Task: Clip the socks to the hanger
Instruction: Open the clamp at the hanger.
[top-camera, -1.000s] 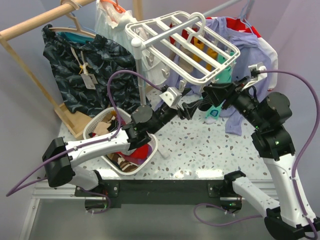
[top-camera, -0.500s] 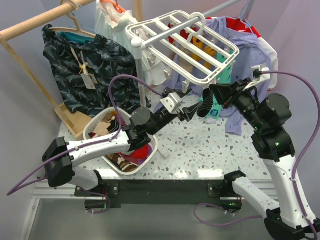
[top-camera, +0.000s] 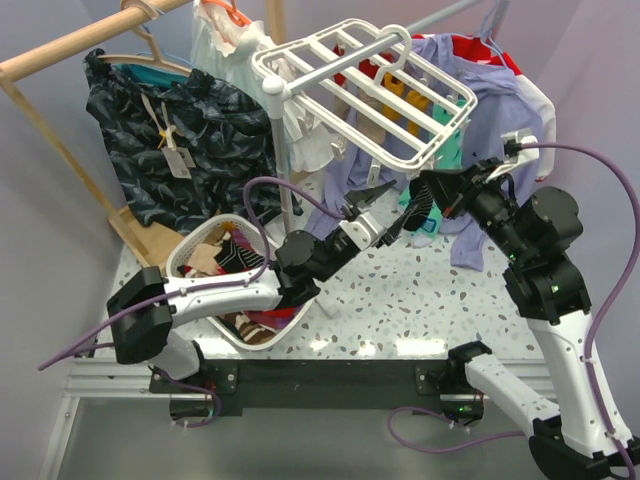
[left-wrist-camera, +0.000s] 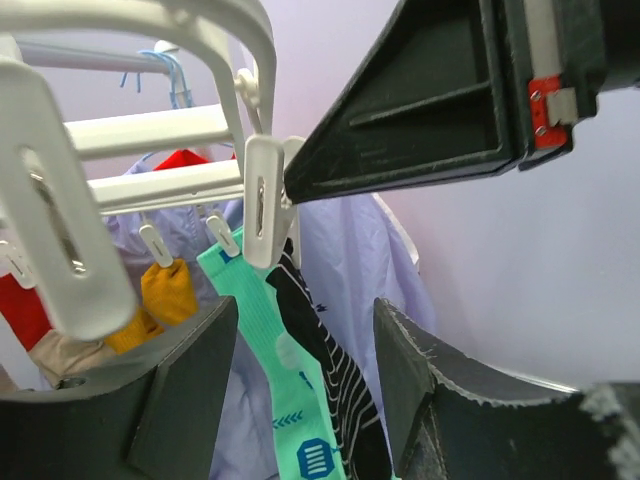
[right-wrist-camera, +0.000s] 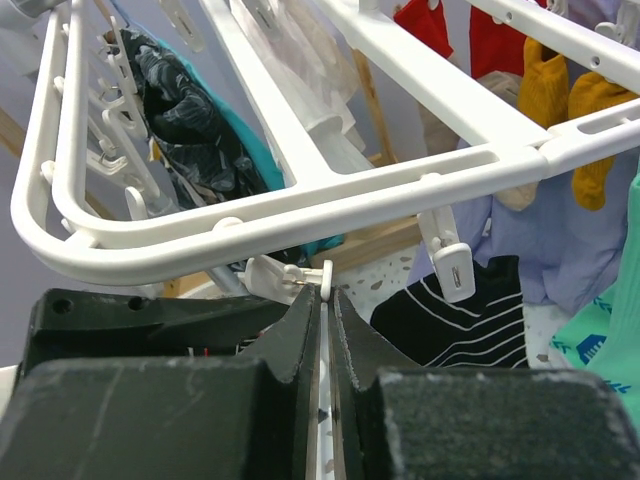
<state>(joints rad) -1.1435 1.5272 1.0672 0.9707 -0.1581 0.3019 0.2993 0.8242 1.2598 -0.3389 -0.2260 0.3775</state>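
Observation:
The white grid hanger (top-camera: 322, 98) hangs tilted above the table's back; it also shows in the left wrist view (left-wrist-camera: 150, 128) and the right wrist view (right-wrist-camera: 300, 210). Red socks (right-wrist-camera: 497, 40) hang from clips under its far bars, next to yellow ones; one shows red with a tan end at the left wrist view's edge (left-wrist-camera: 22, 305). My right gripper (top-camera: 427, 172) (right-wrist-camera: 327, 300) is shut on a small white clip (right-wrist-camera: 300, 274) at the hanger's near rim. My left gripper (top-camera: 388, 212) (left-wrist-camera: 300, 390) is open and empty just below that rim.
A black striped sock (left-wrist-camera: 335, 380) and a teal sock (left-wrist-camera: 265, 340) hang from near clips, right by both grippers. A white laundry basket (top-camera: 190, 250) of clothes stands at the left. A lilac shirt (top-camera: 500, 110) and a dark garment (top-camera: 180, 130) hang behind.
My left gripper has turned a little, still just below the hanger's rim. The black sock still hangs from a clip. My right gripper barely moved.

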